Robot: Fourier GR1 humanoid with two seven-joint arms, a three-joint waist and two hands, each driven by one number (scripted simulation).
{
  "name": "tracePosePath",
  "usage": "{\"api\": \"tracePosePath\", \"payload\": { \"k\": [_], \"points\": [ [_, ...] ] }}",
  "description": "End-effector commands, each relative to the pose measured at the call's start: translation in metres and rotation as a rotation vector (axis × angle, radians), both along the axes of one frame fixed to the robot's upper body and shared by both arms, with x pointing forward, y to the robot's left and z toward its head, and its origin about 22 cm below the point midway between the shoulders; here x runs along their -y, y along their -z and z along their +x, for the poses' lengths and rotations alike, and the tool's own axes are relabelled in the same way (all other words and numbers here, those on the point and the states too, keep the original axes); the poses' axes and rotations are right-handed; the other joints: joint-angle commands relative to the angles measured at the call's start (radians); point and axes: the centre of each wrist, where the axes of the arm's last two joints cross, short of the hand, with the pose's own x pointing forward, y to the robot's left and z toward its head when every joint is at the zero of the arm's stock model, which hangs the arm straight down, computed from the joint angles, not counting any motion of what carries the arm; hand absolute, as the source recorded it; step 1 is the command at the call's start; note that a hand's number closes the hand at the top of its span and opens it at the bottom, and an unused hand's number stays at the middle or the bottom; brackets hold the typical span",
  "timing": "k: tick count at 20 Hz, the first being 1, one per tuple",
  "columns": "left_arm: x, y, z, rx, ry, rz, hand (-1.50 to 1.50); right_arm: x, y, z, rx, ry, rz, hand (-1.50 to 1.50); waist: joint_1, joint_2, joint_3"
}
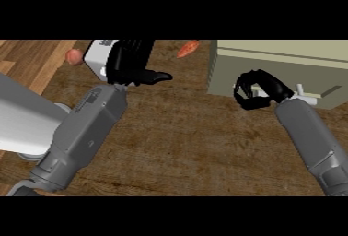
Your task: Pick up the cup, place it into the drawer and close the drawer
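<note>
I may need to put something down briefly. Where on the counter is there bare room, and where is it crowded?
The brown wooden counter is bare in the wide stretch between the two grey forearms, below the hands. The far edge is crowded: the left hand covers a white box-like item beside a pink round object, an orange object lies behind, and the right hand sits at the beige drawer cabinet.

A wooden counter (183,138) with a dark, grained top fills most of the view; at its upper left corner the wood is lighter, in plank-like strips. Near the far edge lie an orange, carrot-like item (188,49) and, further left, a small reddish-pink rounded item (73,56), well apart.
</note>
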Motion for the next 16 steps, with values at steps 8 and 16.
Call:
{"api": "tracePosePath", "payload": {
  "k": [8,16],
  "points": [
    [-0.018,0.009,-0.007,-0.008,0.048,0.006,-1.5,0.045,-0.087,0.03,0.139,0.164,0.035,1.5,0.07,0.019,-0.006],
    [-0.016,0.008,-0.009,0.002,0.067,-0.027,-1.5,0.056,-0.097,0.027,0.129,0.146,0.082,1.5,0.075,0.022,-0.007]
  ]
}}
